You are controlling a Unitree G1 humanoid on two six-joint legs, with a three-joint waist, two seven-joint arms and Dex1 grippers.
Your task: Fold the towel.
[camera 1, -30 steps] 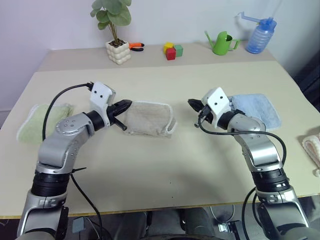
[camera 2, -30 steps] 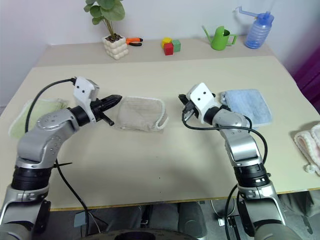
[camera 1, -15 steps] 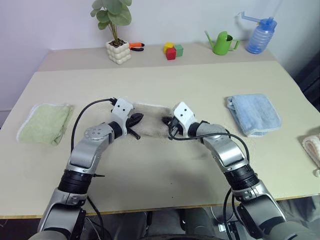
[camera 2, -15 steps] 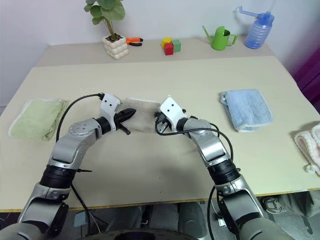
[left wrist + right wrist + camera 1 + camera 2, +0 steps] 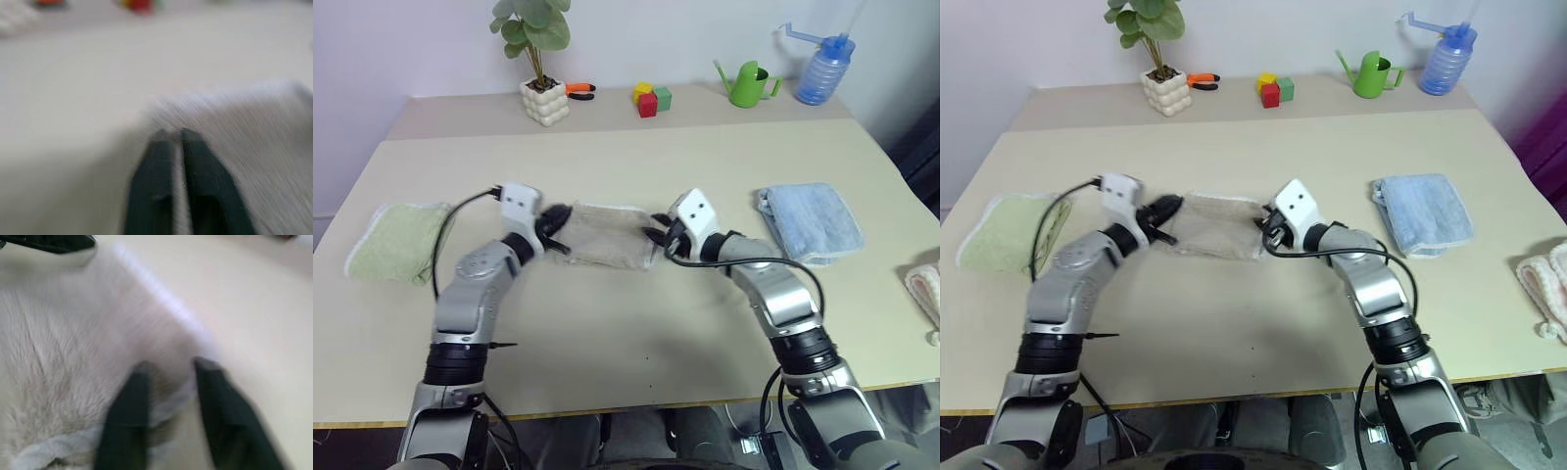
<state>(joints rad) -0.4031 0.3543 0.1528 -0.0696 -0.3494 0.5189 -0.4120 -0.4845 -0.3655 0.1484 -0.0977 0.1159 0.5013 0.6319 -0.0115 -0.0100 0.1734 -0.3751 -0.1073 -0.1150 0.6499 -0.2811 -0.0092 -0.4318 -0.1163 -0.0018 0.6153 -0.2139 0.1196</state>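
towel position: the beige towel [image 5: 604, 247] is lying flat on the counter [image 5: 636, 323], already doubled into a short band, between the pale green folded towel [image 5: 401, 240] and the light blue folded towel [image 5: 810, 222], well apart from both.
left pincer: the left pincer [image 5: 177, 134] is sitting at the towel's left end with its fingers almost pressed together, only a sliver of gap showing; whether cloth is caught between them, cannot tell.
right pincer: the right pincer [image 5: 172, 368] is standing spread over the towel's right end, fingers straddling the white corded edge, not yet pinching.
handling, judged: light, soft terry; it is likely drooping and sagging as soon as lifted; the nap is probably giving good friction, so no slipping; not fragile.
grip site, judged: the corded edging at the towel's two end corners is looking firmest; pinching all layers together should be keeping the fold from opening.
risk: catching the top layer only.
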